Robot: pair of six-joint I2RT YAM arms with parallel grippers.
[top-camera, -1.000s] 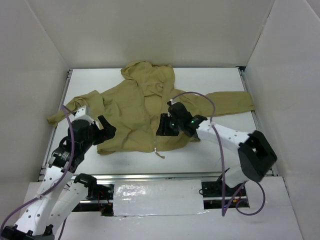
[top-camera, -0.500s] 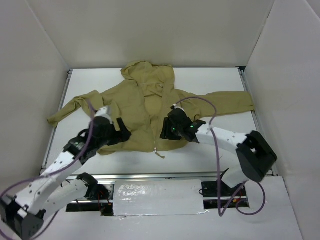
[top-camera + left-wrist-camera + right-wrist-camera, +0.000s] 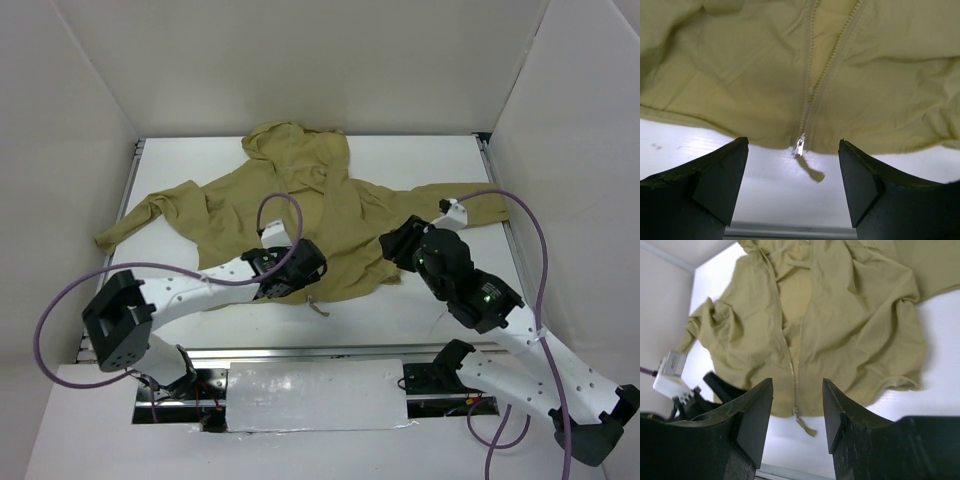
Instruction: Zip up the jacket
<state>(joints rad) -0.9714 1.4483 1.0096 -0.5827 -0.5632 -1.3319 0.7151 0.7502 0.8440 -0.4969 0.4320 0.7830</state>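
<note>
1. The jacket [image 3: 300, 210] lies flat on the white table [image 3: 430, 315], hood toward the far wall and sleeves spread to either side, in the same place as a second ago. Only its lower right front now looks a little more rumpled.
2. The left gripper [image 3: 305, 270] has moved. A second ago it sat by the hem's left corner. Now its arm reaches low across the table and the gripper is at the middle of the hem.
3. In the left wrist view its fingers [image 3: 720, 175] stand wide apart with nothing between them, so the pincer is released. The zipper slider [image 3: 800, 146] sits at the very bottom of the hem, between the two fingers and just beyond their tips. Its pull tab [image 3: 812, 172] lies on the table.
4. Above the slider the two rows of teeth part, so the front is unzipped.
5. The right gripper [image 3: 397, 245] has drawn away from the zipper's foot, where it was a second ago. It is now over the jacket's right edge, near the right sleeve.
6. Its fingers [image 3: 752, 415] are parted and grasp nothing, so it too is released. The whole jacket front shows beyond them.
</note>
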